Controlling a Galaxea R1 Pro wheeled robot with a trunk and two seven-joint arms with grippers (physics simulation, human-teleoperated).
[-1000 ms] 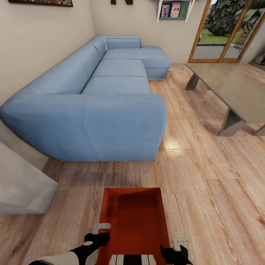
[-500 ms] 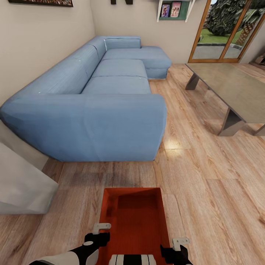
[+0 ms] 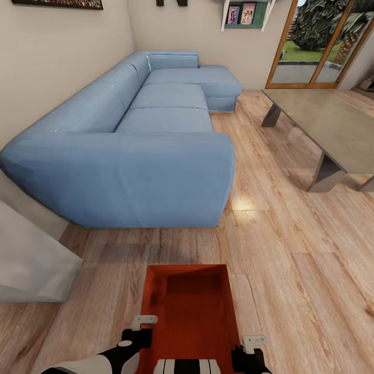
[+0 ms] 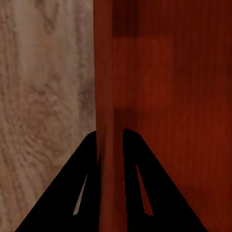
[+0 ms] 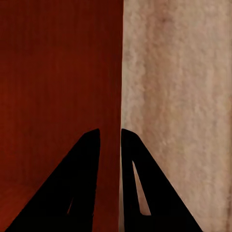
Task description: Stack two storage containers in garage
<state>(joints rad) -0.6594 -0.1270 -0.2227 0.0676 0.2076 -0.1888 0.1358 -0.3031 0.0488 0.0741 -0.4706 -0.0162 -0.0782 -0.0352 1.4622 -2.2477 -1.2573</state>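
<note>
One orange-red storage container (image 3: 189, 306) sits low in front of me over the living room's wood-plank floor, its open top facing up. My left gripper (image 3: 139, 336) is at its left wall and my right gripper (image 3: 248, 350) at its right wall. In the left wrist view the left gripper (image 4: 110, 145) has its two dark fingers on either side of the container's wall (image 4: 104, 87), shut on it. In the right wrist view the right gripper (image 5: 110, 140) straddles the container's edge (image 5: 118, 72) the same way.
A blue L-shaped sofa (image 3: 150, 140) stands just beyond the container. A grey low table (image 3: 332, 130) is at the right, wood-framed glass doors (image 3: 317, 47) behind it. A pale grey block (image 3: 31, 259) juts in at the left. Open plank floor (image 3: 301, 270) lies to the right.
The dark finger parts of both grippers have shifted slightly at the container's walls. The container and the room look the same.
</note>
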